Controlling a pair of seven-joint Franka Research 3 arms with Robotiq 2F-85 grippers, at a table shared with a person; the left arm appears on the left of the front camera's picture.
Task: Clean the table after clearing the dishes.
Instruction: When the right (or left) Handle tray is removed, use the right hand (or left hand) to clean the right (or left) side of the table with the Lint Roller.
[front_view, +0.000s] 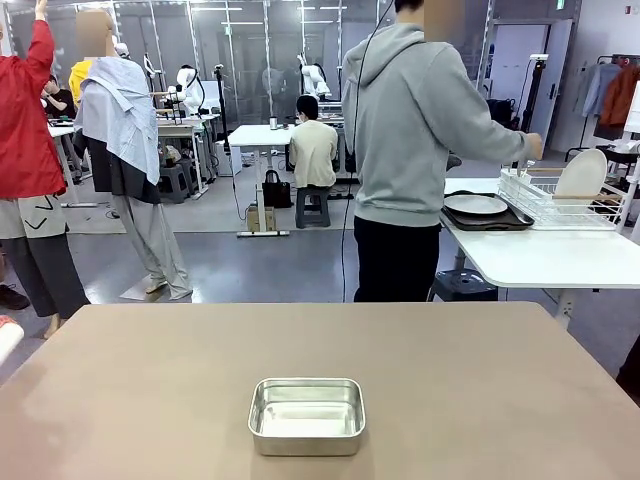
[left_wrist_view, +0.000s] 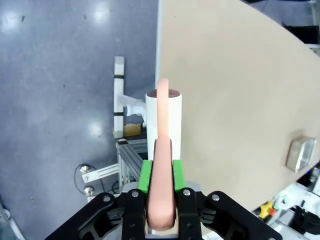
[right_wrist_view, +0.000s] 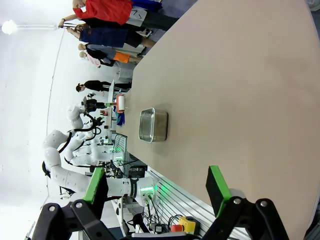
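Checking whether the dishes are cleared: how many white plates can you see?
2: one plate lies on the dark tray on the white side table; another plate stands in the wire rack. Others may be hidden.

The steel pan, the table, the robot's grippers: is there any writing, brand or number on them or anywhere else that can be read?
None can be read.
Steel pan: no print or stamp visible.
Table: bare top, no marking.
Left gripper, shut on a pink handle: no lettering visible.
Right gripper, open: no lettering visible.
Green sign at the top of the front view: too small and cut off to read.
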